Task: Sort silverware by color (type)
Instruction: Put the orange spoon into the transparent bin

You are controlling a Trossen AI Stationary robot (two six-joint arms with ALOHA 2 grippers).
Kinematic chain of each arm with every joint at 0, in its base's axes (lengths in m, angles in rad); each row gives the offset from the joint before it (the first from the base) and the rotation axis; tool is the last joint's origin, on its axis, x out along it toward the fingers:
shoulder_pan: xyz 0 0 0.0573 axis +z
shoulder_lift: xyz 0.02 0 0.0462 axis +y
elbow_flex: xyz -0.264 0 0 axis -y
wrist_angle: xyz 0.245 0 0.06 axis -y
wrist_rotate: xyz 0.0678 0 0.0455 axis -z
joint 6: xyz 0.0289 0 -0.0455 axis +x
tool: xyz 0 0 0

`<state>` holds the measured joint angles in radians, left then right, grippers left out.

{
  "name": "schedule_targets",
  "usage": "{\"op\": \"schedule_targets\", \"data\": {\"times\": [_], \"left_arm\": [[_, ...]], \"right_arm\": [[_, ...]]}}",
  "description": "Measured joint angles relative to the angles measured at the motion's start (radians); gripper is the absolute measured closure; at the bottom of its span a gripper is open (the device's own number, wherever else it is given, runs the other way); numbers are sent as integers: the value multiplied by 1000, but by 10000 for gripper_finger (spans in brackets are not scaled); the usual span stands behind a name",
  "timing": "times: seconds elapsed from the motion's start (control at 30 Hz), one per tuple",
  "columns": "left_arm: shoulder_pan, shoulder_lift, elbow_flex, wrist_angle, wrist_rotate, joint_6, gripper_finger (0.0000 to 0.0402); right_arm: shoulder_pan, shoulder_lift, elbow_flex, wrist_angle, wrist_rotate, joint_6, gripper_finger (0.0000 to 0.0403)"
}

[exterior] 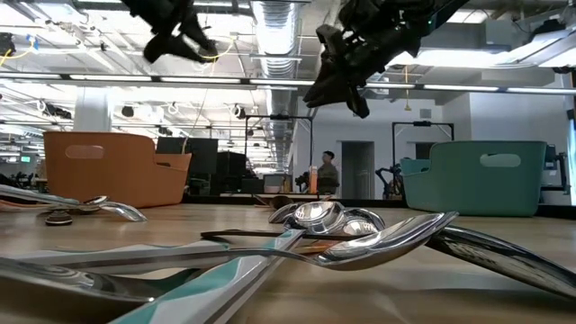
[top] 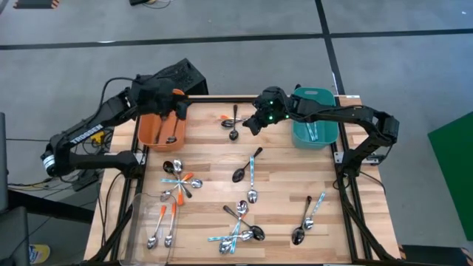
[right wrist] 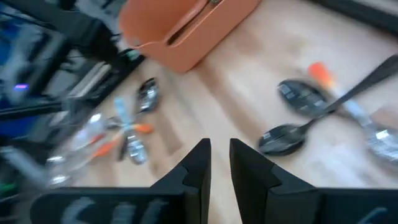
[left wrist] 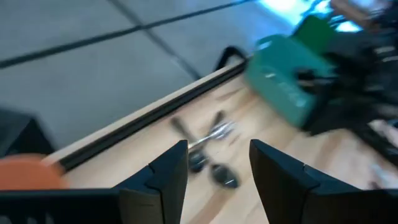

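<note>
Overhead, the released left pincer (top: 179,109) hangs at the orange bin (top: 151,129) rim; right pincer (top: 251,124) narrowly parted, empty.

My silverware (top: 244,214) lies flat, scattered over the table (top: 281,159) in loose crossed heaps: small spoons with shiny bowls, some all dark, some with light-blue handles, some with orange handles. A few dark spoons (top: 233,125) lie at the far edge. Two orange-handled ones (top: 160,227) rest side by side near the front left corner.
</note>
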<state>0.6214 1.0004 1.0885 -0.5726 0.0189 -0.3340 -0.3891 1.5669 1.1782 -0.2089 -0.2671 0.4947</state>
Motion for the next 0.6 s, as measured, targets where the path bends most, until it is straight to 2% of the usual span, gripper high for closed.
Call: {"op": "schedule_targets", "data": {"times": [0.2,0.3,0.37,0.5,0.6], "left_arm": [[-95,9,0,54,10,-83,243],[-138,1,0,77,3,-89,243],[-168,-9,0,82,-40,-85,243],[-213,-27,0,95,-137,-43,243],[-222,-27,-4,101,-147,-9,243]], "right_arm": [[39,1,0,-19,152,-226,319],[48,12,0,-16,161,-299,319],[42,12,0,-21,155,-303,314],[25,11,0,-28,129,-305,277],[24,11,0,-66,150,-304,232]]}}
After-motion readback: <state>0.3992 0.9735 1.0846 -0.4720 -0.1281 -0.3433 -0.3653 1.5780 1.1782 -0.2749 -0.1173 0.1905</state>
